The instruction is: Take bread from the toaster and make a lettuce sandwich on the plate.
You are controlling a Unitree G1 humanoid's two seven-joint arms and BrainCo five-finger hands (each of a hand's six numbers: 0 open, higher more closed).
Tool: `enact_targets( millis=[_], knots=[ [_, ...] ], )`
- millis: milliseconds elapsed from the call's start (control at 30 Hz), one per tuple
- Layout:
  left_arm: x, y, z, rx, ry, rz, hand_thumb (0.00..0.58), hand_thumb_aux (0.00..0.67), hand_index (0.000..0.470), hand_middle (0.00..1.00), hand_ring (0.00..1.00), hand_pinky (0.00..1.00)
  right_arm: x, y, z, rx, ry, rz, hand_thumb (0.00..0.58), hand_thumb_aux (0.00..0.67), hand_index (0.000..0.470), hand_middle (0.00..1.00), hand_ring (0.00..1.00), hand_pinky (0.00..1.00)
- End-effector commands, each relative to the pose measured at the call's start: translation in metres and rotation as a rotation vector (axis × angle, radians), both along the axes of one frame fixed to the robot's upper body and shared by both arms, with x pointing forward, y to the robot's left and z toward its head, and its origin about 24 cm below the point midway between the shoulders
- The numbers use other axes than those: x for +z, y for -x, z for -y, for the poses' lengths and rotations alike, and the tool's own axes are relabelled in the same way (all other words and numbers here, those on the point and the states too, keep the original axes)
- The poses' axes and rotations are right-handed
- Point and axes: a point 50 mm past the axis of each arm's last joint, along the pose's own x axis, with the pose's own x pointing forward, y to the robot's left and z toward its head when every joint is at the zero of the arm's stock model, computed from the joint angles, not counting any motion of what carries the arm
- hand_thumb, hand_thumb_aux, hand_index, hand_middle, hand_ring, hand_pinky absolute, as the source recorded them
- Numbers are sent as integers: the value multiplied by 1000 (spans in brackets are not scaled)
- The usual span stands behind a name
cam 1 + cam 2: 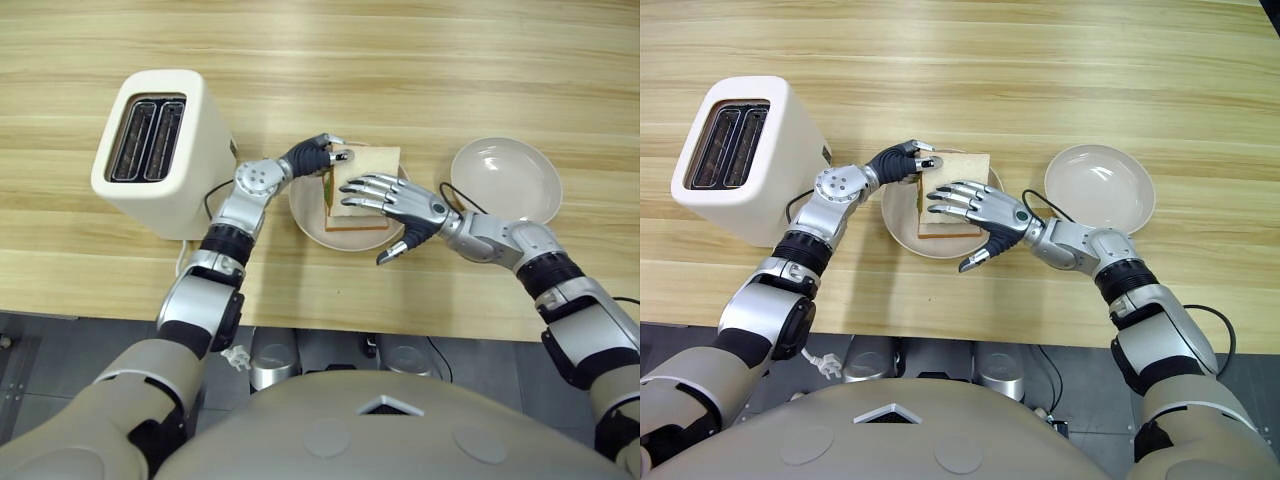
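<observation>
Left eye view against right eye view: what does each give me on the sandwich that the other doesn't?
Left eye view: a green lettuce edge between the bread slices, beside the left hand gripping a corner of the sandwich. Right eye view: more bare table right of the empty plate. Both: the right hand spread over the sandwich on the plate, and the toaster with empty slots.

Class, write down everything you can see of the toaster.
The toaster is a cream, boxy, smooth-sided appliance with rounded edges and two long dark slots on top, both apparently empty. It stands upright on the wooden table, left of the plate. A white cord seems to run from its base over the table edge.
</observation>
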Motion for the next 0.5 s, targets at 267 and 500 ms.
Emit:
enact_targets(
  millis=[267,500],
  knots=[
    [-8,6,5,-84,-89,11,148,92,63,1000,1000,1000,-20,3,9,-20,113,-312,0,0,0,0,0,0],
    [-10,6,0,-110,-251,91,0,0,0,1000,1000,1000,-19,5,9,-20,97,-353,0,0,0,0,0,0]
  ],
)
